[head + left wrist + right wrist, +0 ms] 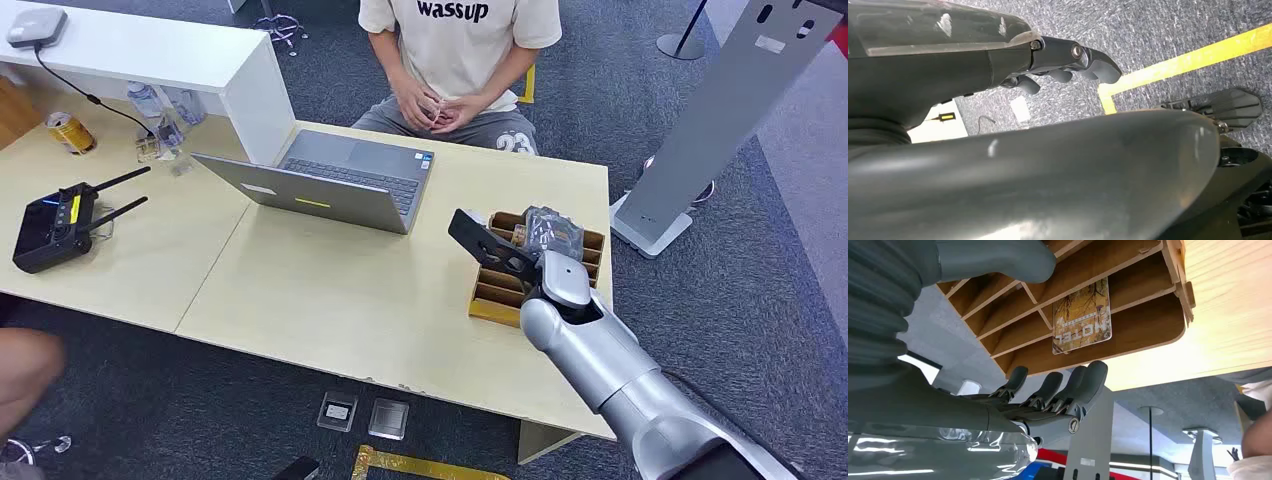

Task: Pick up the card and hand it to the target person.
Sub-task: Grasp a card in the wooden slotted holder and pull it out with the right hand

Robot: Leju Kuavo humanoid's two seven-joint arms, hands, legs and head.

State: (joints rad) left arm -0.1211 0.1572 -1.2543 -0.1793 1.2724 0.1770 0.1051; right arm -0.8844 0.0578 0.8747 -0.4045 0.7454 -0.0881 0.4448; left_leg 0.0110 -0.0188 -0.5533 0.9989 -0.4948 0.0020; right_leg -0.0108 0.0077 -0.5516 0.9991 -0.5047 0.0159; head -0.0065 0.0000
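Controller (60, 222), black with two antennas, flat on left part of light wood table (330, 290); drink can (70, 132) beyond it, near white shelf unit (170, 55) carrying a small grey device (37, 27) with cable. Open grey laptop (330, 180) near table middle, screen back toward robot, keyboard toward seated person (455, 60) in pale printed shirt, hands clasped at far edge. Right of laptop, wooden slotted rack (495, 300) at right end of table, dividers forming several compartments. Card (1083, 317), printed "HOTEL" with yellowish tree artwork, standing in one rack slot, seen from right wrist view; not touched by anything. Right hand (545, 240) over the rack on silver arm, dark flat bracket projecting from wrist toward laptop. Right wrist view: fingers (1068, 390) extended, slightly spread, thumb apart from them above the compartments, nothing between; hand wide, empty, near card but apart from it. Left hand (1068, 62) hanging low above grey carpet (1158, 30) crossed by yellow tape line (1198, 57); fingers curled slightly, holding nothing, gaps between them. Grey upright stand (720, 110) on carpet at far right of table.
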